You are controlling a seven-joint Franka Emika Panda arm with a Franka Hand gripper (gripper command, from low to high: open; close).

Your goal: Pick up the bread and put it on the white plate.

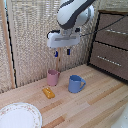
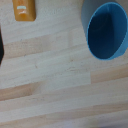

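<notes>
The toast (image 1: 48, 92) is a small golden oblong lying flat on the wooden worktable (image 1: 95, 102), in front of the pink mug. It also shows in the wrist view (image 2: 24, 10), partly cut by the frame edge. The white plate (image 1: 19, 116) lies at the front of the exterior view's left, empty. My clamp (image 1: 62, 51) hangs high above the table, over the space between the two mugs, with its short blue and dark fingers apart and nothing between them. It is well above the toast and off to its right in the exterior view.
A pink mug (image 1: 53, 77) stands behind the toast. A blue mug (image 1: 76, 84) stands to the exterior view's right of it, and its open top shows in the wrist view (image 2: 107, 30). A dark wooden drawer unit (image 1: 111, 45) stands at the back right.
</notes>
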